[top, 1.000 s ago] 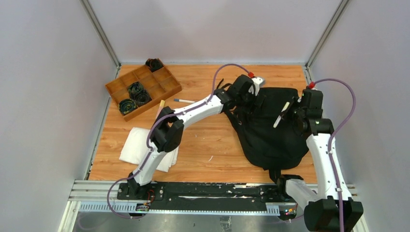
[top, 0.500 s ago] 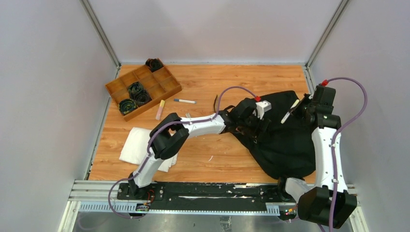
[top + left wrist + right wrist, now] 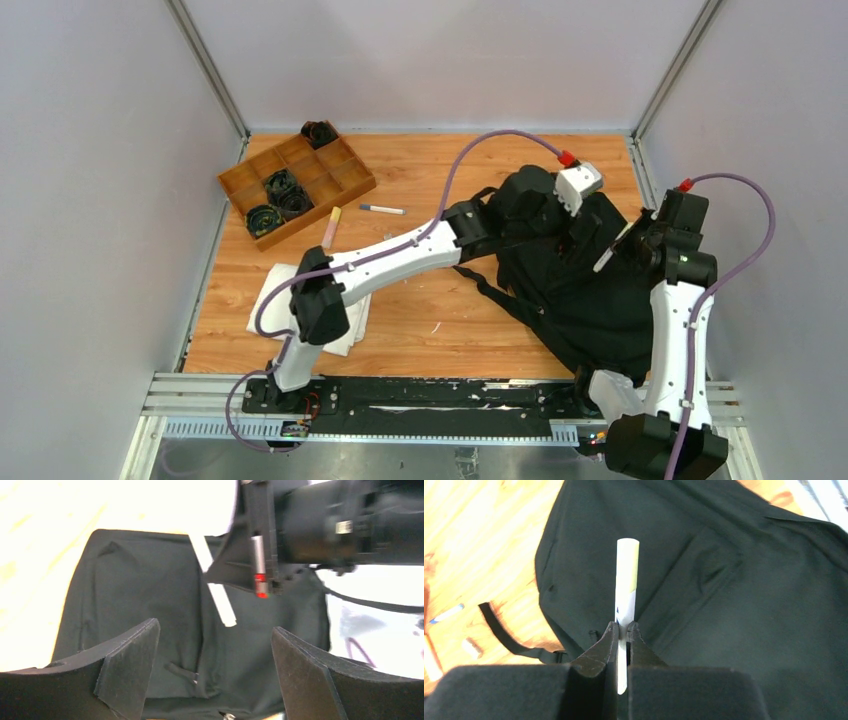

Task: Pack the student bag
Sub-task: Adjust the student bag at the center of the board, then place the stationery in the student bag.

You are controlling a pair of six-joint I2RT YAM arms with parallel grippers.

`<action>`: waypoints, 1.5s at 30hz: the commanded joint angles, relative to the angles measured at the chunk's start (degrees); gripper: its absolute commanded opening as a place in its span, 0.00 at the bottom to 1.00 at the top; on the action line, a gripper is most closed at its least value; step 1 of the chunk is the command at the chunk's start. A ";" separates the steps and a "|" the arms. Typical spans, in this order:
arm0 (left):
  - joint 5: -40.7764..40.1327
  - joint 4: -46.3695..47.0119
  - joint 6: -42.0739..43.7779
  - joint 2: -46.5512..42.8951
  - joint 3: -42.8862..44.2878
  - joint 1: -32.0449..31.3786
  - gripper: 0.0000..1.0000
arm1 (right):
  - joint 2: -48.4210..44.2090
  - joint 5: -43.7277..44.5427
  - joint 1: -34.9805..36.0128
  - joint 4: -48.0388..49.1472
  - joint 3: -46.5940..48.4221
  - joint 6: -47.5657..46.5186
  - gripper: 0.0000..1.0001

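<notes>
The student bag (image 3: 575,290) is a large, soft black fabric pack lying slumped and creased on the right half of the table (image 3: 430,300), between the two arms. One black strap (image 3: 503,298) trails off it to the left across the wood.

Far left on the table sits a brown wooden compartment tray (image 3: 340,172) with black coiled items (image 3: 282,190) in some cells. Just near of it lie a pale marker (image 3: 331,226) and a thin white pen (image 3: 382,209), apart from each other. A folded white cloth (image 3: 272,300) lies near-left, partly covered by the left arm, which stretches across the table and hides the bag's far-left part in the top view.

The left wrist view shows the left end effector (image 3: 215,650) spread wide above the black fabric, with nothing between its fingers, and the right one hanging just beyond it. The right wrist view shows the right end effector (image 3: 622,632) pinching a white stick marker (image 3: 628,570) above the bag, its free end pointing away.
</notes>
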 commanded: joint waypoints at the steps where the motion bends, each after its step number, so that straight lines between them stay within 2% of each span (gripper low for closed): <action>1: -15.36 -8.04 10.57 8.88 3.55 -3.01 0.87 | -3.85 8.87 -2.32 -5.92 2.47 -1.29 0.00; 5: -18.23 -7.22 11.68 14.07 6.83 -2.96 0.87 | -7.12 12.19 -2.41 -7.83 0.97 -0.89 0.00; 10: -12.95 -5.18 11.30 16.70 6.05 -2.97 0.88 | -7.53 14.12 -2.37 -9.40 1.89 -0.58 0.00; 14: -12.84 -4.54 12.01 17.35 4.74 -3.01 0.87 | -8.60 11.76 -2.37 -10.85 1.73 0.78 0.00; 17: -17.79 2.45 11.49 12.76 -2.24 -2.71 0.82 | -9.42 9.91 -2.40 -11.11 1.25 0.65 0.00; 19: -14.82 10.79 10.63 7.15 -10.71 -1.96 0.84 | -9.26 9.69 -2.42 -11.28 1.58 0.50 0.00; 20: -13.83 12.09 10.04 5.24 -12.35 -1.55 0.85 | -9.13 9.72 -2.40 -11.21 1.75 0.42 0.00; 23: -19.76 8.76 6.72 5.08 -8.09 -0.64 0.84 | -9.11 8.28 -2.41 -11.29 1.89 1.57 0.00; 27: -18.95 2.98 4.08 13.17 2.35 -0.23 0.85 | -8.95 2.79 -2.40 -11.16 -0.23 2.64 0.00; 29: -18.87 2.37 3.62 15.68 4.27 -0.26 0.84 | -9.12 2.57 -2.37 -10.78 -0.65 2.85 0.00; 31: -18.99 6.60 3.53 15.15 0.52 -0.21 0.84 | -9.07 2.20 -2.40 -10.84 -0.16 2.61 0.00; 35: -10.49 16.16 1.85 9.69 -10.34 0.01 0.86 | -8.69 4.41 -2.36 -11.07 1.19 1.60 0.00; 37: -13.68 16.81 1.54 8.13 -12.38 0.03 0.86 | -8.46 4.95 -2.43 -11.33 1.65 2.19 0.00; 38: -17.05 16.78 1.55 8.45 -12.15 -0.08 0.86 | -8.70 5.02 -2.39 -11.48 1.51 2.95 0.00; 40: -18.61 14.20 3.66 11.26 -8.30 -0.13 0.85 | -9.23 3.84 -2.40 -11.23 0.62 3.62 0.00; 43: -17.13 9.18 4.66 15.51 -2.18 -0.31 0.84 | -9.41 2.93 -2.40 -11.24 -0.06 3.46 0.00; 45: -15.76 9.02 4.51 15.69 -2.52 -0.76 0.84 | -9.42 3.34 -2.36 -11.41 0.29 3.34 0.00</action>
